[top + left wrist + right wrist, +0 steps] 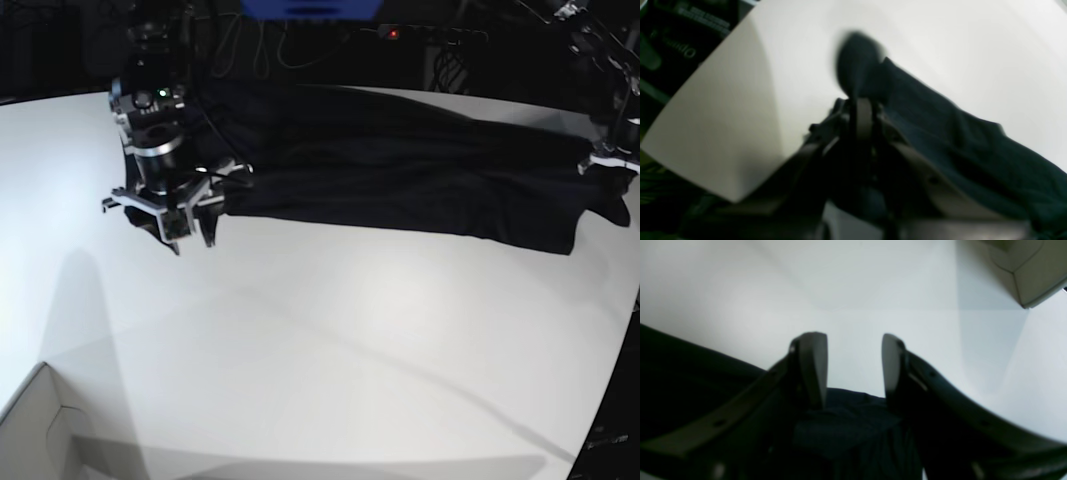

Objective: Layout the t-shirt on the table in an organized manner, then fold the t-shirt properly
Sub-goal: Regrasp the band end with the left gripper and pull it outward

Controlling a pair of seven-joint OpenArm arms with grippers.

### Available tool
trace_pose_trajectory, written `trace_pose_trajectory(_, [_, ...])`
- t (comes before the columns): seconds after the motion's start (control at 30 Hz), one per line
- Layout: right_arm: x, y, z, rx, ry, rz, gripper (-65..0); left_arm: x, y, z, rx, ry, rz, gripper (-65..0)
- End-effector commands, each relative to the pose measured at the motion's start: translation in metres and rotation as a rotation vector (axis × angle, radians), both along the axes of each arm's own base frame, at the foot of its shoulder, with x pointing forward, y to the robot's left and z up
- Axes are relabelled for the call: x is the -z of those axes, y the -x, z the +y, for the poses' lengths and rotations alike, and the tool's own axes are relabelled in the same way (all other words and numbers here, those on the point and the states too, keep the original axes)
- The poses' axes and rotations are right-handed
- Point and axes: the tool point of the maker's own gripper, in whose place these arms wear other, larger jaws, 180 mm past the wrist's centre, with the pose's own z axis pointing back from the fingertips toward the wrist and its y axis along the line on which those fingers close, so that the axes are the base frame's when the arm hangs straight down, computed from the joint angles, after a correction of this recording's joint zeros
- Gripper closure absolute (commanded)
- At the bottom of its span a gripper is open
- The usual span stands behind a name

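Note:
The black t-shirt (pixel 400 180) lies as a long rumpled band across the far side of the white table (pixel 320 340). My left gripper (pixel 606 168) is at the shirt's right end and is shut on the fabric. In the blurred left wrist view, the left gripper (pixel 863 101) pinches the t-shirt (pixel 957 140), and a bit of cloth sticks out past the tips. My right gripper (pixel 188 232) hangs open at the shirt's left end. In the right wrist view, the right gripper (pixel 853 340) has nothing between its tips, and the t-shirt (pixel 846 426) lies under the base of the fingers.
A white cardboard box corner (pixel 30 430) sits at the near left of the table and shows as the box (pixel 1033 273) in the right wrist view. The table's curved edge (pixel 610 380) runs down the right. Dark equipment and cables (pixel 300 40) stand behind the table.

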Motion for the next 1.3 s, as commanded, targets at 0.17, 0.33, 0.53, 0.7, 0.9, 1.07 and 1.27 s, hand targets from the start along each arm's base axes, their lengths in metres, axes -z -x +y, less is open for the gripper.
trace_pose_trajectory(0.17, [-0.010,0.002,0.000,-0.003,-0.009,-0.037,-26.6,0.002,-0.007,0.013,0.003,0.014,-0.015,-0.1])
trace_pose_trajectory(0.33, [-0.012,0.002,0.000,-0.001,-0.008,-0.044,-26.9,0.009,-0.013,0.012,-0.002,0.041,-0.015,-2.1])
trace_pose_trajectory(0.53, [-0.017,0.008,-0.002,0.000,0.001,-0.051,-27.0,0.014,-0.009,0.011,-0.002,0.052,-0.003,-26.4])
trace_pose_trajectory(0.7, [-0.012,0.013,-0.011,0.024,0.008,-0.034,-27.1,0.011,-0.007,0.014,-0.005,0.043,-0.006,-38.8])
trace_pose_trajectory(0.9, [-0.007,0.019,-0.014,0.032,0.010,-0.014,-30.7,0.015,-0.005,0.018,-0.009,0.050,0.006,-45.2])
trace_pose_trajectory(1.07, [-0.004,0.022,-0.014,0.032,0.011,-0.004,-31.5,0.042,-0.001,0.016,-0.027,0.122,0.041,-49.5])
trace_pose_trajectory(1.27, [-0.003,0.024,-0.015,0.031,0.015,0.002,-31.9,0.065,-0.005,0.009,-0.037,0.197,0.067,-51.2])
